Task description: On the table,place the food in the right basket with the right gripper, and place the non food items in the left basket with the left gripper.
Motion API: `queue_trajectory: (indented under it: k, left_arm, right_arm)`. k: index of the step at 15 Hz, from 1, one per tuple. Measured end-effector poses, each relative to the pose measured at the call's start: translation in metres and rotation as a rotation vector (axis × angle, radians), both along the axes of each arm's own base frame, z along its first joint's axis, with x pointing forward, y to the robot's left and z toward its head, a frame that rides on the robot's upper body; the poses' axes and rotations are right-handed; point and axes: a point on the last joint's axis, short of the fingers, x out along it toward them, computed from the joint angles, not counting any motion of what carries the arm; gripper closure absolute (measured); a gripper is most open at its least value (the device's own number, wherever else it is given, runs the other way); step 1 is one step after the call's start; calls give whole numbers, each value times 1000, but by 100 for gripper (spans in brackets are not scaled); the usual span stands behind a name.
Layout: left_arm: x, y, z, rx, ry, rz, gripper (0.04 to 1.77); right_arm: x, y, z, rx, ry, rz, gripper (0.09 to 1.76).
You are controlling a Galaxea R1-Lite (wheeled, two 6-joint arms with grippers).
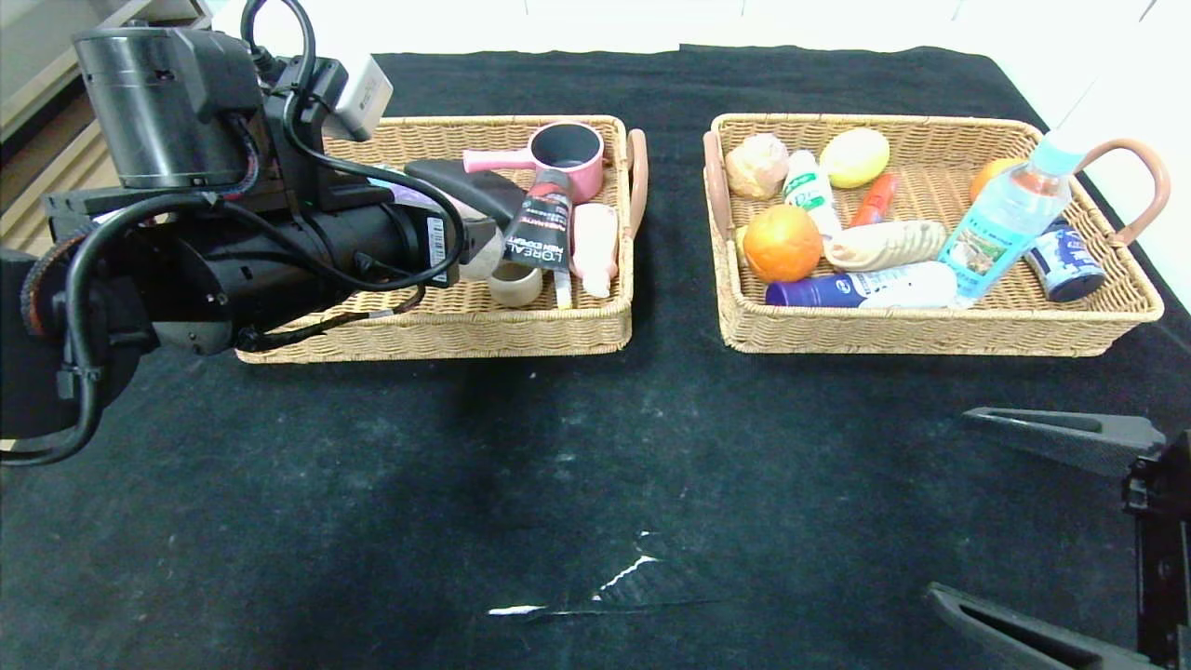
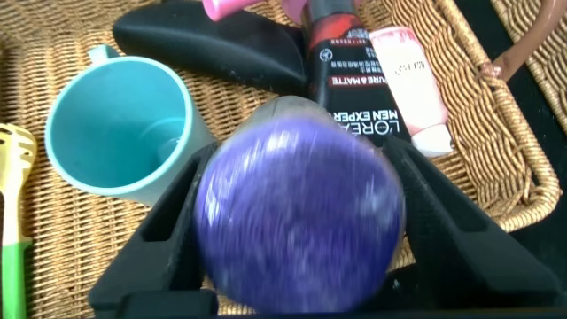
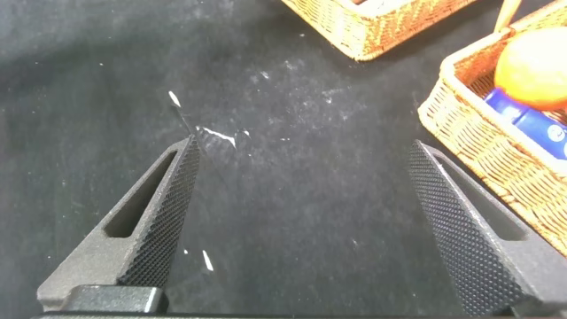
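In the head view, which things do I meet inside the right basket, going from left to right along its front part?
Orange → dark blue bottle lying down → clear water bottle → small dark blue can.

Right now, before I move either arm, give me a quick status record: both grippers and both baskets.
left gripper: over the left basket, purple round object at it; grip or release unclear
right gripper: fingers open, empty, over the black cloth in front of the right basket
left basket holds: teal cup, pink pot, black tube
right basket holds: orange, lemon, water bottle, others
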Motion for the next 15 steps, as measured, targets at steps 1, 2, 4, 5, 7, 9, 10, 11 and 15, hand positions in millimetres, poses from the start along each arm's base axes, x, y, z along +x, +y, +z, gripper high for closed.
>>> queue_trajectory:
  k: [1,2,4,5,7,9,10,11,15]
  left_arm:
    - [0,0,0,0,0,1,40]
    - [-1,0,0,1,0,0,37]
    - [-2,0,1,2,0,1,31]
    - [-4,1,1,3,3,1,28]
    - [-8,2,1,8,4,1,24]
    - [-13,3,3,12,3,-1,21]
    - [-17,4,3,14,2,-2,19]
    - [-21,3,4,17,2,-10,18]
    - [-51,2,5,38,38,-67,15]
  right_arm:
    - [0,0,0,1,-1,0,14]
    - [0,0,0,1,-1,-1,14]
    - [0,0,0,1,-1,-1,14]
    - [0,0,0,0,-1,-1,14]
    - [0,0,0,-1,0,0,14]
    - [0,0,-1,-1,2,0,14]
    - [0,0,-1,-1,2,0,14]
    - [0,0,-1,-1,3,0,14]
    - [0,0,-1,-1,3,0,14]
